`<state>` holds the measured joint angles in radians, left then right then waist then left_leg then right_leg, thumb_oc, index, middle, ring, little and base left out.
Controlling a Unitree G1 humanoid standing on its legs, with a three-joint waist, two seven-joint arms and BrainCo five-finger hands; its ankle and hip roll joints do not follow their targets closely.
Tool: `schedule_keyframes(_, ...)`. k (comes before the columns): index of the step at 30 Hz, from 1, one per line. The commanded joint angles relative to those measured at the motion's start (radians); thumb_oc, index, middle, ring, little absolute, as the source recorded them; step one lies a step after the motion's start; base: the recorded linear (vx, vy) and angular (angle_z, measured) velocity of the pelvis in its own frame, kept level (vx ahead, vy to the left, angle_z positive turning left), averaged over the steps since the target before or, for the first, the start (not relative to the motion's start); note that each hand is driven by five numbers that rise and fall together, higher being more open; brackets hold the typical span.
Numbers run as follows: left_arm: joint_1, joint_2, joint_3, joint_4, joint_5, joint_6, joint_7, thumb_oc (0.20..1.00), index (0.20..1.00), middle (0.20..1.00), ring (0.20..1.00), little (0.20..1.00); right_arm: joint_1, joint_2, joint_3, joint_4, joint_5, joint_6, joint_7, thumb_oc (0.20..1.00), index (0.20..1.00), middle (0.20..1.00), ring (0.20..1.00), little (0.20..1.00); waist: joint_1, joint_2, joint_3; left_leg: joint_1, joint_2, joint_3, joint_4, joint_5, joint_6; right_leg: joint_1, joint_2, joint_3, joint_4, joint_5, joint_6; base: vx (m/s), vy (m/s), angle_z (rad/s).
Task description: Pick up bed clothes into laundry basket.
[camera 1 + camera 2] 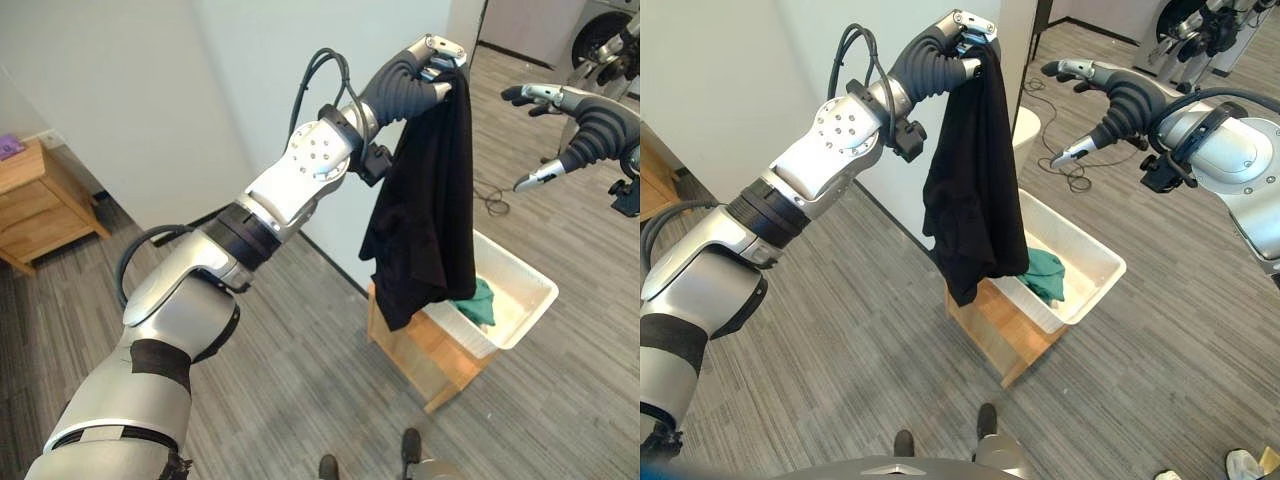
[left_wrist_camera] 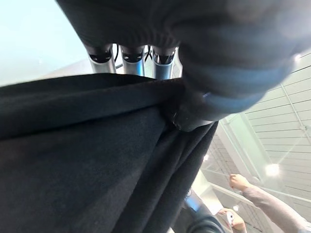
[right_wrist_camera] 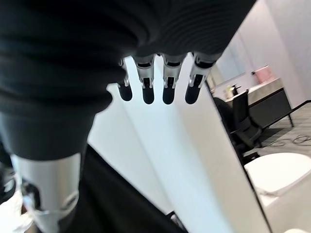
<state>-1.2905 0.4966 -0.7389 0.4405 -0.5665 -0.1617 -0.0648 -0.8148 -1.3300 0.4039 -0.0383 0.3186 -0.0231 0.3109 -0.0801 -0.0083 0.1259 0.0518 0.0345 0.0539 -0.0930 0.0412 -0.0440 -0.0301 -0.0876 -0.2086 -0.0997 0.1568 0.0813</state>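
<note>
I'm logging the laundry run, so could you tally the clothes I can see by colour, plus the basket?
Black garment, hanging from the left hand above the basket: 1
Green garment, lying in the basket: 1
White laundry basket, on a wooden stool: 1
Total: 3

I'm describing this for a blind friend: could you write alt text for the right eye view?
The robot's left hand holds a black garment up high, hanging over a white laundry basket that sits on a low wooden stand and has a green cloth inside. Its right hand hovers open to the side, fingers holding nothing.
</note>
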Motion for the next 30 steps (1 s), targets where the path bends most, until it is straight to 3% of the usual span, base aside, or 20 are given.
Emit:
schedule_keyframes(1,-0.068,0.026,0.061,0.002,0.0,-0.04,-0.002,0.2,0.2,0.2,0.2,0.2,-0.046,0.034,-0.022,-0.003,0.06,-0.014,0.002,1.0,1.0,1.0,1.0,1.0,0.019,-0.042,0.01,0.019,0.004,0.055,0.006,-0.032,-0.022,0.094,-0.023,-0.003,0.012,-0.103,0.097,0.0,0.0,0.0)
schedule_keyframes(13,-0.088,0.018,0.046,0.06,0.013,-0.057,0.048,0.2,0.2,0.2,0.2,0.2,-0.072,0.16,-0.046,-0.019,0.125,-0.041,-0.084,1.0,1.0,1.0,1.0,1.0,0.022,-0.036,0.006,0.023,0.006,0.059,0.006,-0.031,-0.022,0.098,-0.021,0.001,0.012,-0.102,0.094,0.0,0.0,0.0)
schedule_keyframes(17,-0.086,-0.002,0.068,0.073,-0.025,-0.063,0.066,0.2,0.2,0.2,0.2,0.2,0.039,0.263,-0.112,-0.039,0.154,-0.049,-0.109,1.0,1.0,1.0,1.0,1.0,0.013,-0.036,0.005,0.023,0.007,0.062,0.006,-0.033,-0.019,0.095,-0.02,0.006,0.012,-0.101,0.092,0.0,0.002,-0.03)
schedule_keyframes(24,-0.116,-0.019,0.065,0.018,-0.026,-0.07,0.07,0.2,0.2,0.2,0.2,0.2,0.118,0.359,-0.125,-0.046,0.116,-0.031,-0.102,1.0,1.0,1.0,1.0,1.0,0.024,-0.033,0.003,0.022,0.005,0.057,0.006,-0.033,-0.016,0.093,-0.021,0.003,0.012,-0.103,0.092,0.0,0.003,-0.02)
schedule_keyframes(30,-0.147,-0.041,0.058,0.006,-0.009,-0.079,0.091,0.2,0.2,0.2,0.2,0.2,0.153,0.423,-0.143,0.028,0.046,-0.028,-0.158,1.0,1.0,1.0,1.0,1.0,0.031,-0.024,-0.001,0.019,0.003,0.047,0.006,-0.033,-0.013,0.096,-0.024,-0.002,0.012,-0.104,0.093,0.0,0.0,0.0)
